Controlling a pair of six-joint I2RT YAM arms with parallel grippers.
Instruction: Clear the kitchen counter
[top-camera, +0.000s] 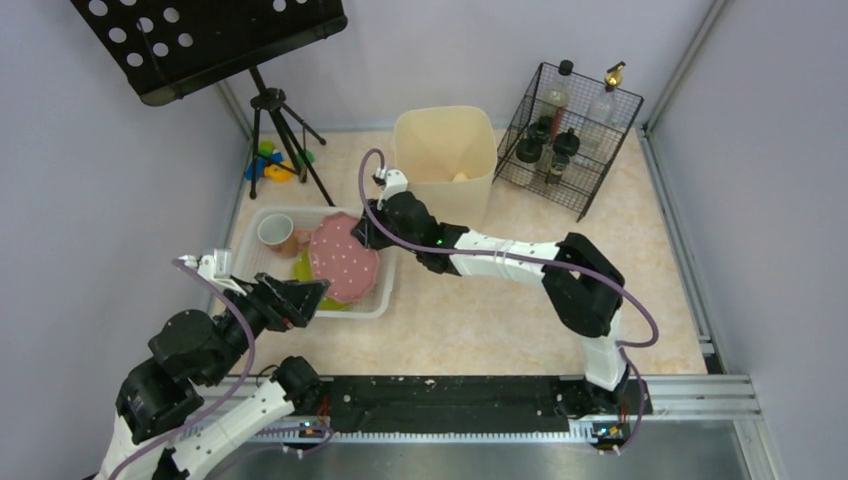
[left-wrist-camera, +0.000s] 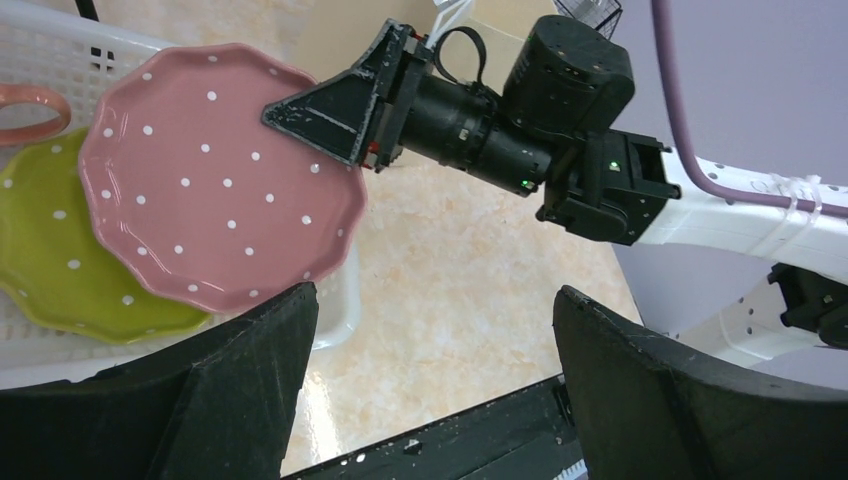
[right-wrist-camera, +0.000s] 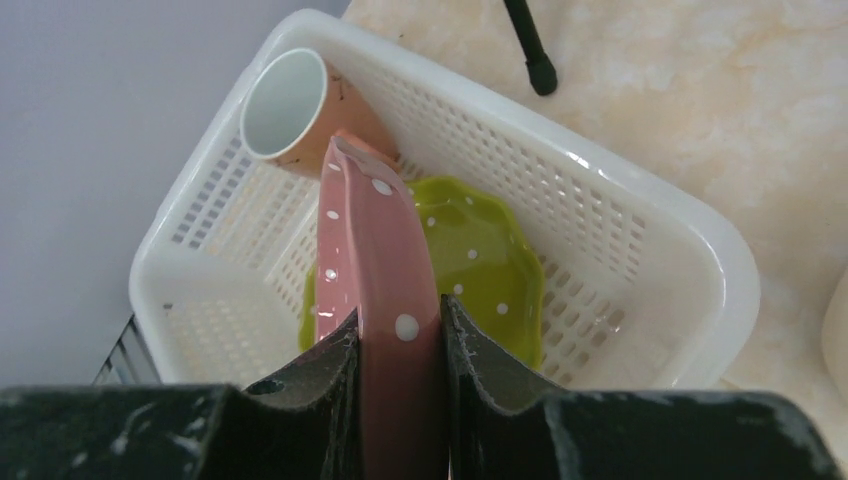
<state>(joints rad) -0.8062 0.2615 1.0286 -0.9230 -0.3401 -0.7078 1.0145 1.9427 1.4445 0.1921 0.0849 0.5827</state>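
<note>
Left hand (left-wrist-camera: 435, 400) is hovering with its black fingers (left-wrist-camera: 240, 390) standing wide apart, the marbled tabletop (left-wrist-camera: 450, 270) showing between them. Right hand (left-wrist-camera: 300, 112) is pinching the rim of a pink dotted plate (left-wrist-camera: 200, 190), which is overlapping a green plate (left-wrist-camera: 50, 270) lying in a white perforated basket (left-wrist-camera: 335, 300). An orange mug handle (left-wrist-camera: 25, 105) is showing at the left edge. A black rail (left-wrist-camera: 450, 445) is crossing the bottom.

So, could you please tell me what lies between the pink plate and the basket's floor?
A green dotted plate lies on the basket floor beneath the pink plate, seen best in the right wrist view.
</note>
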